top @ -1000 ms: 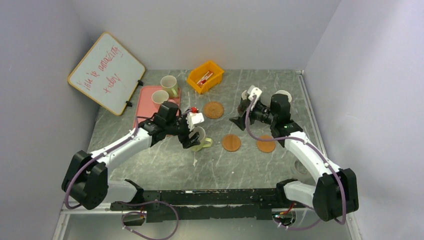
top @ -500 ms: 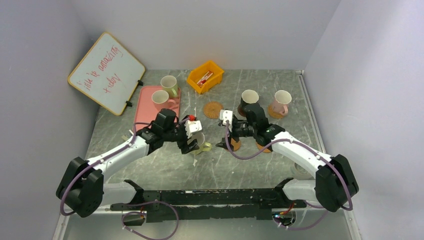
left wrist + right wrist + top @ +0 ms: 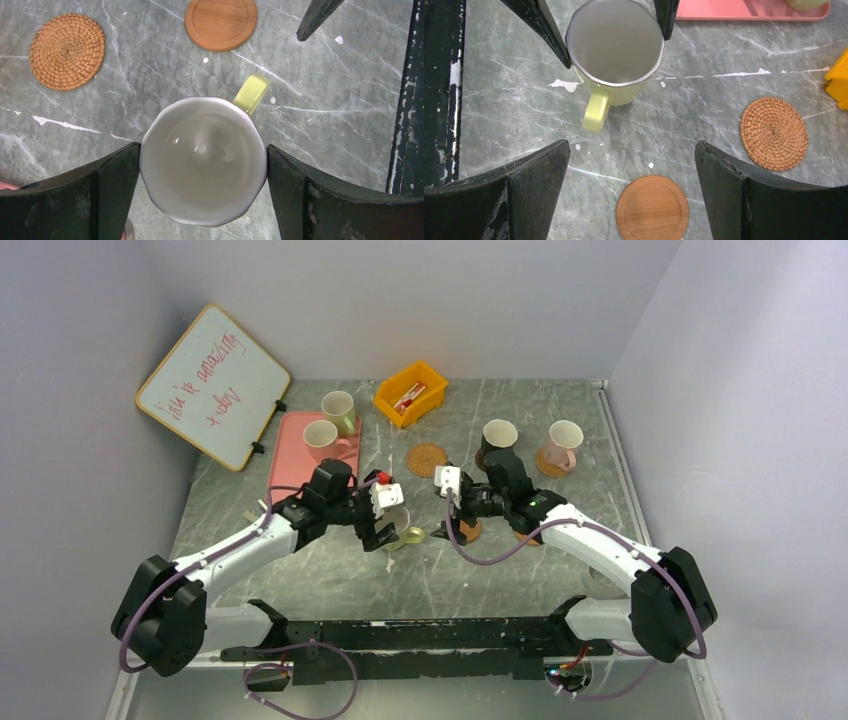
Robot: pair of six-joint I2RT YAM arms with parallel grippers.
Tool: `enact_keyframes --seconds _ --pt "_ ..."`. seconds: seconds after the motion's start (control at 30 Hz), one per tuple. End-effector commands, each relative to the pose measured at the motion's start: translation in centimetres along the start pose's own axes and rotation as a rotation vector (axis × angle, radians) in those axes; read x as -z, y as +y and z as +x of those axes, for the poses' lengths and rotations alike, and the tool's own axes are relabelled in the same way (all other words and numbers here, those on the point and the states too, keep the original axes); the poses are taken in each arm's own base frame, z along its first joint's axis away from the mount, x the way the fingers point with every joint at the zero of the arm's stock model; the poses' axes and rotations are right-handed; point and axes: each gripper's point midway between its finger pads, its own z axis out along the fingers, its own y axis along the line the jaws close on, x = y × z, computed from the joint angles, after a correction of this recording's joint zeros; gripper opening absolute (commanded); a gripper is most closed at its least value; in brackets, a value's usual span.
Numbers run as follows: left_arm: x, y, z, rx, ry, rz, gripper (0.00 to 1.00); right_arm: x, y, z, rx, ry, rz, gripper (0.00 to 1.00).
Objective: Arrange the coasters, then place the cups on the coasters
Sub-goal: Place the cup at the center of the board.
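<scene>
Left claw [image 3: 202, 150] straddles the green mug [image 3: 202, 167] from above, pads right at the rim on both sides. Can't tell if it's clamping or loose. The mug is upright and looks set on bare table between the tray [image 3: 290, 455] and the coasters, not on one. Its handle points toward the plain coaster [image 3: 221, 24].

Right claw [image 3: 631, 147] is spread wide and empty, hanging over that coaster just beside the mug.

My read:
- The left arm covers the tray side and the right arm the coaster side, so mid-table works as a handoff spot.
- The right claw's wide spread fits taking the mug by the rim.
- A rim grip from above keeps the mug level and the handle clear.
- The coasters sit apart from each other, leaving room for a claw around each mug.

Counts, top view:
- **Mugs, 5:**
  - this green one
  - a second green mug [image 3: 338, 410] and a pink mug [image 3: 320, 435] on the tray
  - a black mug [image 3: 499, 436]
  - a far pink mug [image 3: 564, 442]
- **Coasters:**
  - woven coaster [image 3: 427, 459], bare
  - the plain one, bare
  - another plain coaster [image 3: 522, 534], mostly under the right arm
  - an orange coaster [image 3: 545, 462] under the far pink mug
  - the black mug seems to sit on a fifth, too hidden to confirm

So likely 2 of 5 mugs are seated.
</scene>
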Motion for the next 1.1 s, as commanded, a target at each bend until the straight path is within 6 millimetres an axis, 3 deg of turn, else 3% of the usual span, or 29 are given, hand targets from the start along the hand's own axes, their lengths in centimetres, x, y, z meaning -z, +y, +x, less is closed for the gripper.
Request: enact_keyframes --seconds 0.0,0.33,0.57,0.87,1.07 --pt "0.5 0.6 -4.0 -0.105 -0.137 -0.009 0.96 -0.2 -0.9 -2.1 0.074 -0.036 0.016 1.00" --pt "0.9 1.2 -4.5 -0.123 -0.158 -0.059 0.97 -1.4 -0.3 -1.6 0.091 -0.001 0.012 1.00" --pt "2.5 2.6 -5.8 -0.137 -0.195 -0.170 0.97 -2.7 0.5 -1.8 0.111 0.021 0.017 1.00" --pt "5.8 7.1 -6.6 -0.105 -0.261 -0.503 0.97 -4.7 1.1 -2.0 0.074 0.017 0.026 1.00" --pt "7.8 9.5 -6.1 -0.061 -0.280 -0.676 0.97 -5.3 1.2 -2.5 0.053 -0.004 0.044 0.97"
